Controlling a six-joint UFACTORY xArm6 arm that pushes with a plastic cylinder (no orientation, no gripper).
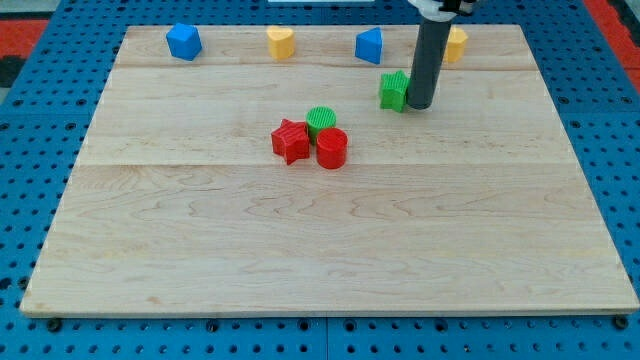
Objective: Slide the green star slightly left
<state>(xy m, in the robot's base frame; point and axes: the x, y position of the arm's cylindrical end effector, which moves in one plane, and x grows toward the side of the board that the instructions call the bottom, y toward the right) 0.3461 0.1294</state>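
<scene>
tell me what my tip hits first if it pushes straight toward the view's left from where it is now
My tip sits at the right edge of the green star, so it likely meets that first; farther left, the green cylinder lies slightly lower.

My tip (419,105) seems to touch the green star (394,90) on its right side.

Board (330,250): pale wood grain, on a blue perforated surface (30,150). Blocks: green star (394,90), green cylinder (321,120), red star (290,140), red cylinder (332,148), two blue (184,41) (369,46), two yellow (281,43) (455,43). Rod to my tip (418,105): dark grey.
</scene>
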